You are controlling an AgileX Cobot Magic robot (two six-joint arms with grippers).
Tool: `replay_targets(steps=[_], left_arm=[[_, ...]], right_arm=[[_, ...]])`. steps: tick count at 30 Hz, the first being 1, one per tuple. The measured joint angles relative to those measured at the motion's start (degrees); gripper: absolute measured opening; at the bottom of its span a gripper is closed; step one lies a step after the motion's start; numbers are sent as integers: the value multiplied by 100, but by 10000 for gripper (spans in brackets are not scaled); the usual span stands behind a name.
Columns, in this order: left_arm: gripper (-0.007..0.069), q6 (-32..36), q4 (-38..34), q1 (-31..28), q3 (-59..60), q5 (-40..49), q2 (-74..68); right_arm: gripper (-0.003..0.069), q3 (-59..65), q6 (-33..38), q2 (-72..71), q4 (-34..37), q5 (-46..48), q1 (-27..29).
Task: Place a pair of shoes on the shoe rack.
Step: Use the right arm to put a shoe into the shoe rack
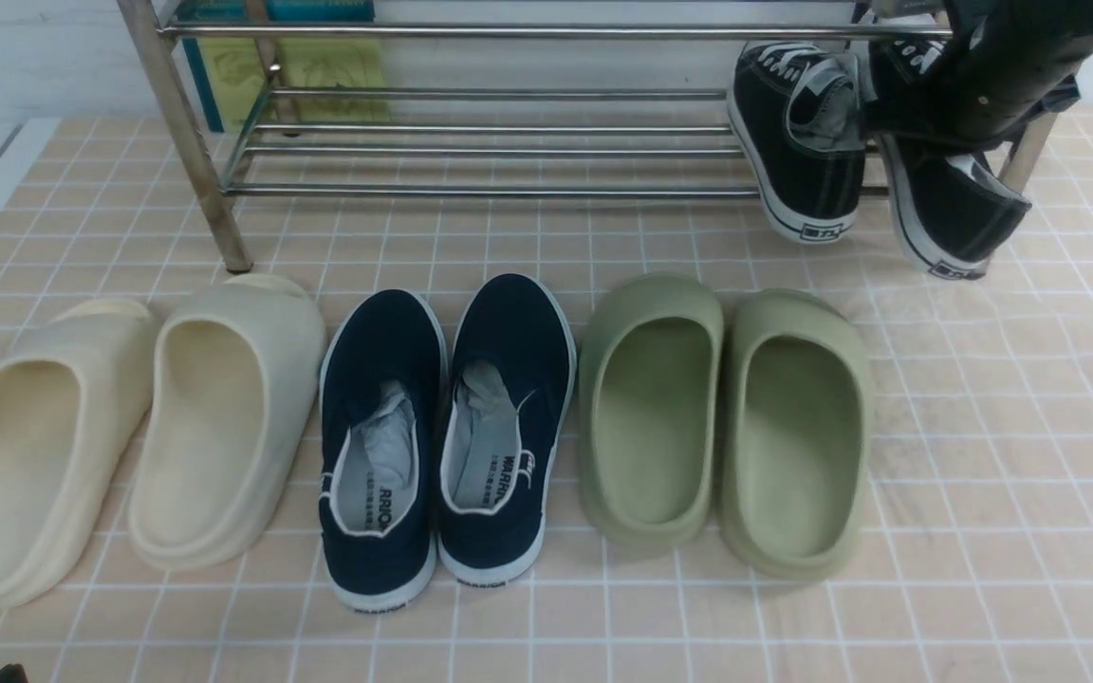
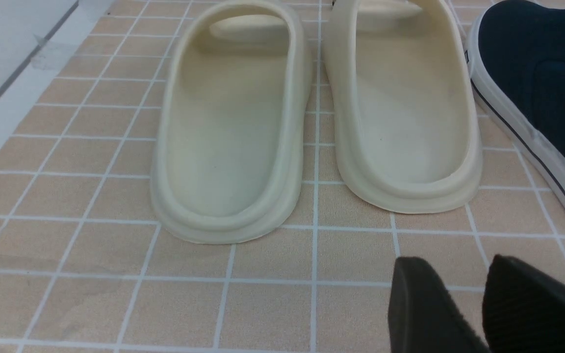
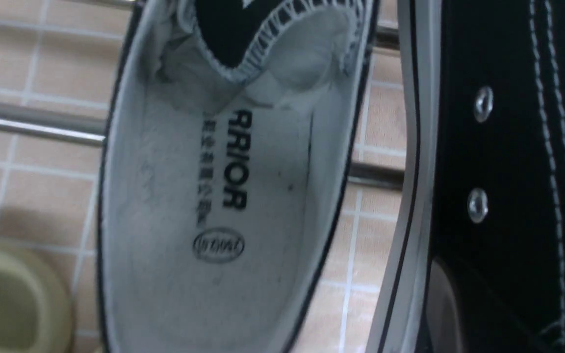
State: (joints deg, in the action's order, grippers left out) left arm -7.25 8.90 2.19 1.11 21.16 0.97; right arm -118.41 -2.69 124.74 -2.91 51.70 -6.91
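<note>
Looking from the front, I'd say the placing step is under way. The pair of shoes (image 1: 798,142) sits at the right end of the shoe rack (image 1: 490,190), toes in on the lower bars and heels tipped down past the front bar toward the tiled floor (image 1: 983,427). The right arm (image 1: 1011,66) hangs right over them. Its jaws are hidden behind it, so I cannot tell whether they grip anything. To my eye the next move calls for sliding the right-hand shoe deeper onto the bars, beside the other, before letting go. Cream slippers (image 1: 224,417), navy slip-ons (image 1: 442,427) and green slippers (image 1: 727,417) line the floor in front.

From the left wrist, the left gripper (image 2: 456,267) hovers low over bare tile near the cream slippers. Its jaws are parted with nothing between them, well apart from the shoes.

From the right wrist, one sneaker's grey insole (image 3: 214,196) fills the picture. The other sneaker's black side (image 3: 508,171) is just beside it, with rack bars beneath. No jaws show clearly.
</note>
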Motion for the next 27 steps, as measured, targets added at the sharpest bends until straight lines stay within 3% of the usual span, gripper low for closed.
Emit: replay_targets(steps=[11, 15, 20, 21, 22, 23, 27], left_arm=[[240, 0, 0, 0, 0, 0, 0], [240, 0, 0, 0, 0, 0, 0], [240, 0, 0, 0, 0, 0, 0], [240, 0, 0, 0, 0, 0, 0], [240, 0, 0, 0, 0, 0, 0], [240, 0, 0, 0, 0, 0, 0], [240, 0, 0, 0, 0, 0, 0]], right_arm=[[32, -459, 105, 402, -232, -100, -46], [72, -470, 364, 451, -482, -449, -16], [211, -489, 473, 450, -507, -652, -9], [286, -496, 473, 433, -486, -636, -9], [294, -496, 473, 432, -487, -626, -9], [353, -496, 476, 392, -445, -552, -9], [437, -498, 483, 190, -343, -242, -9]])
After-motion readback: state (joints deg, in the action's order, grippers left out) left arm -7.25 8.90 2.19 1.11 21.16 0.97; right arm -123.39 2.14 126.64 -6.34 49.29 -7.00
